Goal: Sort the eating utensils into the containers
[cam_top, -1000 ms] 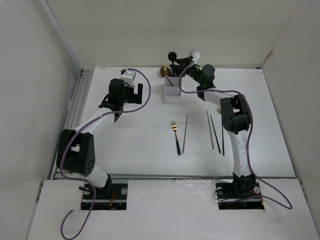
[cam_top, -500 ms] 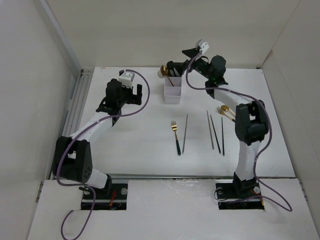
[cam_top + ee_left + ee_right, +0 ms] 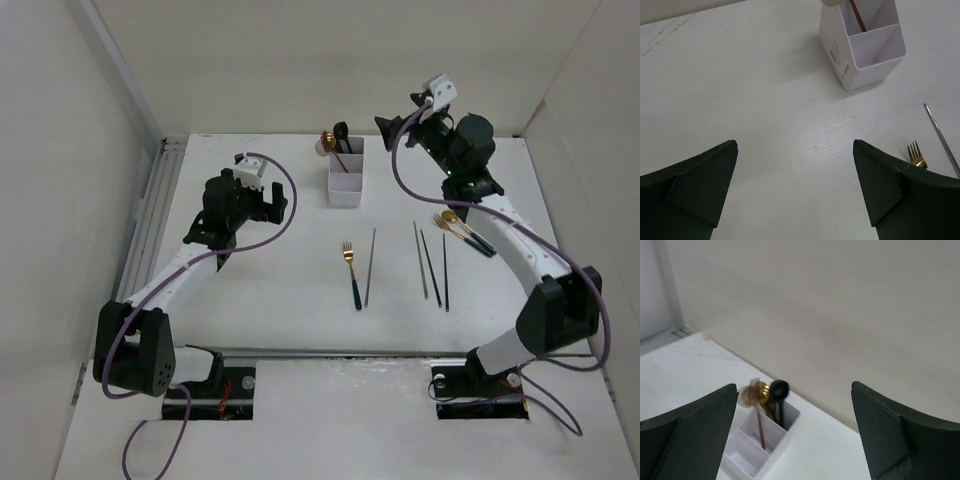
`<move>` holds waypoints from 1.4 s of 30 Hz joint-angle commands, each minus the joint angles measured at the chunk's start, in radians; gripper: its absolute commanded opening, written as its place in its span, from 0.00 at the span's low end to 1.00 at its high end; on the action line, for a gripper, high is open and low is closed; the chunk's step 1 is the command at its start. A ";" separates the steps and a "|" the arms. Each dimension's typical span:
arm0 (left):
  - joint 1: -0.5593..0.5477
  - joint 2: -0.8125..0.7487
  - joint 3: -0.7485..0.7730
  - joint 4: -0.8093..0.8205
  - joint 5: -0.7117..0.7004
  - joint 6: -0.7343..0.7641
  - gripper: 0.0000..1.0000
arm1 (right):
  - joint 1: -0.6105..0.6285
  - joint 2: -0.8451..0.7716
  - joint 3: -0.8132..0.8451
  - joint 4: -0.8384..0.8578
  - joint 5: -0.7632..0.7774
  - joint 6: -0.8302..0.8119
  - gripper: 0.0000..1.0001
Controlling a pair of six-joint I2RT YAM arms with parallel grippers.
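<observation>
I see the left gripper (image 3: 794, 145) wide open over the table (image 3: 740, 75) — nothing held. The right gripper (image 3: 794, 386) is equally wide and empty, raised near the organiser (image 3: 345, 195).

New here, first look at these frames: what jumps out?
The right arm is raised high at the back, its open, empty hand pointing level past the white organiser, whose far end bristles with spoons. Next comes the loose cutlery mid-table: a gold black-handled fork, dark chopsticks and gold pieces further right. The left hand hangs open, left of the organiser.
</observation>
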 commanded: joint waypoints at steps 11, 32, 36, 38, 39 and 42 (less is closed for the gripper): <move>0.003 -0.098 -0.048 0.028 0.040 0.068 1.00 | 0.098 -0.266 -0.125 -0.248 0.612 -0.422 1.00; 0.003 -0.167 -0.150 0.037 0.012 0.096 1.00 | -0.290 0.222 0.131 -1.042 0.379 -0.301 0.57; 0.003 -0.167 -0.150 0.037 0.003 0.105 1.00 | -0.344 0.277 0.127 -1.115 0.359 -0.342 0.55; 0.003 -0.167 -0.150 0.037 -0.006 0.105 1.00 | -0.344 0.288 0.110 -1.115 0.384 -0.355 0.56; 0.003 -0.167 -0.150 0.037 -0.006 0.105 1.00 | -0.353 0.299 0.110 -1.115 0.396 -0.364 0.56; 0.003 -0.146 -0.150 0.037 -0.006 0.105 1.00 | -0.364 0.308 0.099 -1.115 0.379 -0.373 0.56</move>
